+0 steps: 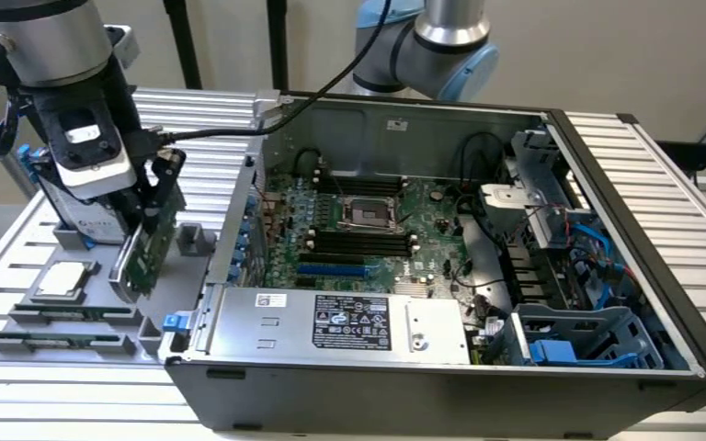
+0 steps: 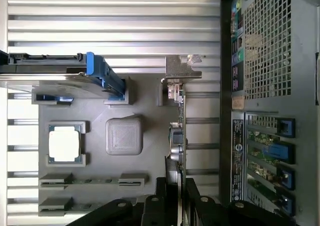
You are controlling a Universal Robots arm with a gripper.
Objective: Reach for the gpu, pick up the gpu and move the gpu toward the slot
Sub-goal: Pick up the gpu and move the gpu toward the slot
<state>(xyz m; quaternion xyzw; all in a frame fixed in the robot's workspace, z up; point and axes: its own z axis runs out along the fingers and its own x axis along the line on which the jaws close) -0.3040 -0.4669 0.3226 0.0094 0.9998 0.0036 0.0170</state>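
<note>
The gpu (image 1: 144, 253) is a thin green card with a silver bracket. It hangs on edge above the grey holder tray (image 1: 34, 246) at the exterior view's left, beside the open computer case. My gripper (image 1: 151, 220) comes down from above and is shut on the card's upper edge. In the wrist view the gpu (image 2: 179, 131) runs edge-on, and the gripper (image 2: 177, 186) has a black finger (image 2: 162, 201) pressed to each face. The bracket (image 2: 182, 74) hangs above the tray posts. A blue slot (image 1: 332, 272) lies on the motherboard inside the case.
The tray holds a silver processor chip (image 1: 62, 278), a hard drive with blue rails (image 2: 65, 78) and two memory sticks (image 1: 65, 315). The case wall (image 1: 236, 248) rises close beside the gpu. A power supply (image 1: 341, 322) and drive cages (image 1: 574, 340) crowd the case interior.
</note>
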